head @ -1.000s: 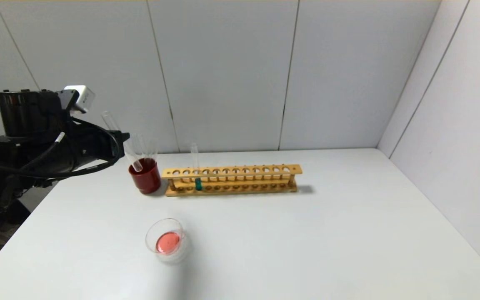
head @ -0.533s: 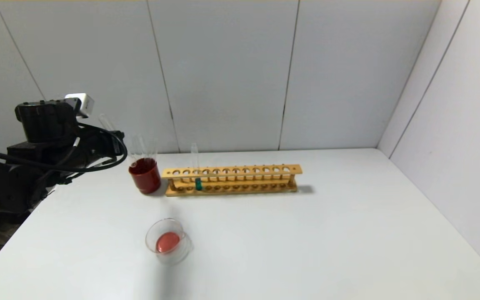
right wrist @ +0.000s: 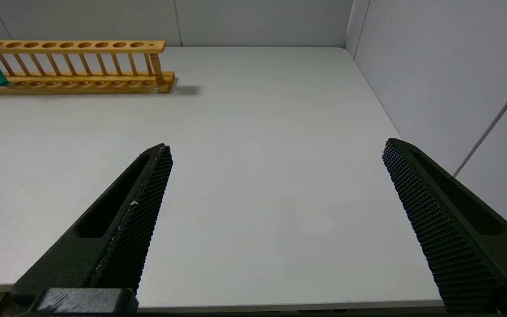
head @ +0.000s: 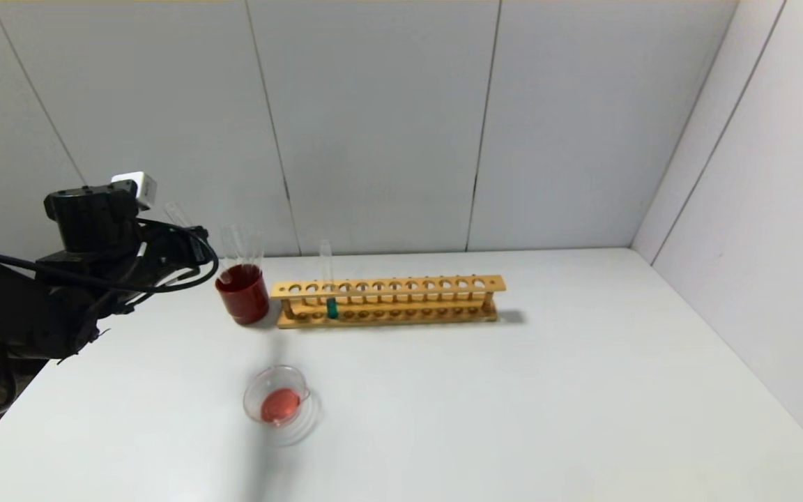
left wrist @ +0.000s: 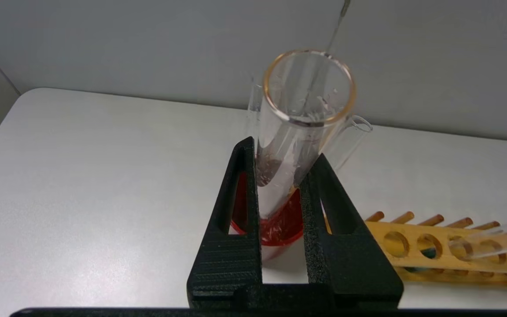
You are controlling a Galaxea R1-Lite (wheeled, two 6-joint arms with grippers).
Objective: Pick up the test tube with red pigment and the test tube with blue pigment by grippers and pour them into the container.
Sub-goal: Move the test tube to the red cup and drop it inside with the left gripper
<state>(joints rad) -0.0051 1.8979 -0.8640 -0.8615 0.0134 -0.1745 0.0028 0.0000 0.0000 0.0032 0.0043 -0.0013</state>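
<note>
Grey wall panels enclose a white tabletop point(head: 485, 390) on its far and right sides. With the middle of the head view as the clock's centre, a wooden rack point(head: 387, 301) lies just below centre, toward 6 o'clock. The test tube with blue pigment point(head: 330, 282) stands upright in one of the rack's left-hand holes, teal liquid at its bottom. Touching the rack's left end is a dark red cup point(head: 242, 294) with plain clear tubes point(head: 247, 247) leaning in it. The container point(head: 278, 402), a low clear glass dish, sits toward 7 o'clock, well apart from the cup, and holds a shallow pool of red.

The left gripper point(left wrist: 280, 185) reaches in from 9 o'clock, just beside the cup. Its jaws are closed tight on the test tube with red pigment point(left wrist: 299, 127), mouth up and tilted, its lower end inside the cup's rim. No liquid column is visible in it, so it looks emptied. The right gripper point(right wrist: 275, 202) waits raised at the near right, outside the head view, its jaws spread wide and holding nothing.

By this reading, the step in hand is parking the spent tube. To do it well, lower the tube until its bottom rests inside the cup, then open the jaws slowly and draw straight back, avoiding the neighbouring glass. The blue tube remains to be poured.
</note>
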